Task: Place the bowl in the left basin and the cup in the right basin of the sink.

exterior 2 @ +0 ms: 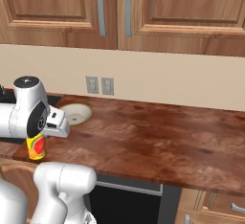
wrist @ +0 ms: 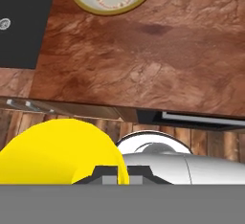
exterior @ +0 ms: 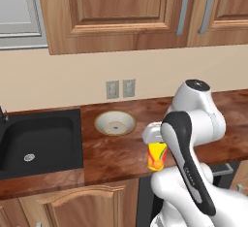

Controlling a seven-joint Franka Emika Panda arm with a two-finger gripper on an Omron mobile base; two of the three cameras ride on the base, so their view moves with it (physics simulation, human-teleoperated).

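My gripper is shut on the yellow cup, holding it upright in the air over the front edge of the wooden counter. The cup's orange-red mark shows near its base. In the hand view the cup's yellow rim sits large just beside the fingertips. The cream bowl with a tan rim stands on the counter, behind and left of the cup, close to the sink. The black sink's right basin with its silver drain lies left of the bowl. The left basin is out of view.
A slim black faucet stands at the sink's back edge. Two wall outlets sit behind the bowl, under wooden upper cabinets. The counter stretches far to the right. My own arm rises right of the cup.
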